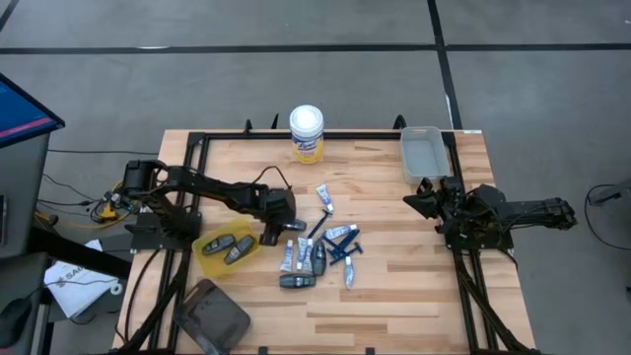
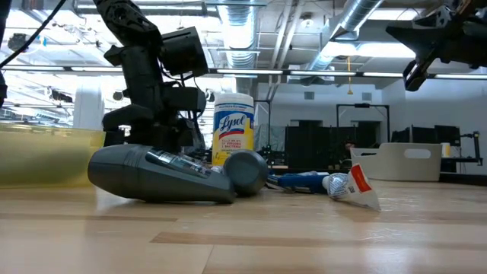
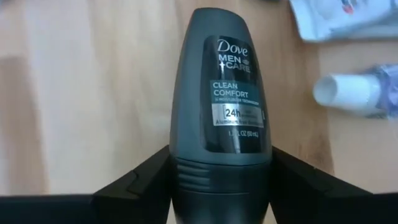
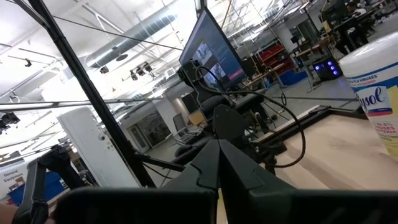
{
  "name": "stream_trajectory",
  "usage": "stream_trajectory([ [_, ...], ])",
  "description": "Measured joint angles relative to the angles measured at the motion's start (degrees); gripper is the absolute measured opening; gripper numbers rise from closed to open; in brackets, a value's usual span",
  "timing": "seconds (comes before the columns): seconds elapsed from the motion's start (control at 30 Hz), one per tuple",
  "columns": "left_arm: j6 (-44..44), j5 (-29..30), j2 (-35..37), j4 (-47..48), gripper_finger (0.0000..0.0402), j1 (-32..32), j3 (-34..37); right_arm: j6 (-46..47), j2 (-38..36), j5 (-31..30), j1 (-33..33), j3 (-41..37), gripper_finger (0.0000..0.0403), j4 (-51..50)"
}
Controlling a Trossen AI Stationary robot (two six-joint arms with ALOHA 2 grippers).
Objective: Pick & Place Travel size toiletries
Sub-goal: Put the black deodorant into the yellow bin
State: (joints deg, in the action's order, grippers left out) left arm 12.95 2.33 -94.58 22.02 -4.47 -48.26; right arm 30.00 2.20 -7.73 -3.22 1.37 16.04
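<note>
A dark grey deodorant stick [image 3: 221,93] is held just above the wood table, label up, just right of the yellow tray [image 1: 209,258]. My left gripper [image 3: 221,180] carries it, shut on its end nearest the wrist; in the high view this gripper [image 1: 272,231] is beside the tray. Two more dark sticks [image 1: 229,248] lie in the tray. Further travel size toiletries [image 1: 320,251], white tubes, blue razors and two grey sticks, are scattered to the right. My right gripper [image 1: 419,202] waits shut at the table's right side, clear of everything. My left gripper pinches the stick's ribbed end [image 3: 186,186] between its two fingers, one on each long side. The fingers [image 3: 143,186] slant down from above and from the table's left. The stick is just clear of the table.
A tall white canister with a yellow label [image 1: 307,133] stands at the far edge. A grey bin [image 1: 422,156] sits at the far right. A dark flat object [image 1: 212,314] lies at the near left corner. A white tube [image 3: 351,93] lies close by the held stick.
</note>
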Motion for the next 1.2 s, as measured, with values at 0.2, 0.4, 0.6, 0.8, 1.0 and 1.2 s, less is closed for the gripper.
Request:
stream_trajectory([
  [0.2,-3.4,2.8,5.5,-0.1,0.02,0.0,-1.5,0.0,0.0,0.0,0.0,0.0,0.0,-0.3],
  [0.4,-10.2,7.1,15.1,1.3,0.02,0.0,-1.6,0.0,0.0,0.0,0.0,0.0,0.0,-0.6],
  [0.6,-18.7,8.8,25.3,5.5,0.02,0.1,-1.6,0.0,0.0,0.0,1.1,0.0,0.0,-0.6],
  [0.8,-32.7,6.7,34.3,14.5,0.02,2.2,-1.7,0.0,0.0,0.0,2.8,0.0,0.0,-0.7],
  [1.0,-52.6,-3.1,38.4,26.0,0.02,5.4,-1.7,0.0,0.0,0.0,4.5,0.0,0.0,-0.8],
  [1.2,-71.3,-9.7,38.7,40.1,0.021,10.9,-1.7,0.0,0.1,0.0,5.6,0.0,0.0,-0.9],
])
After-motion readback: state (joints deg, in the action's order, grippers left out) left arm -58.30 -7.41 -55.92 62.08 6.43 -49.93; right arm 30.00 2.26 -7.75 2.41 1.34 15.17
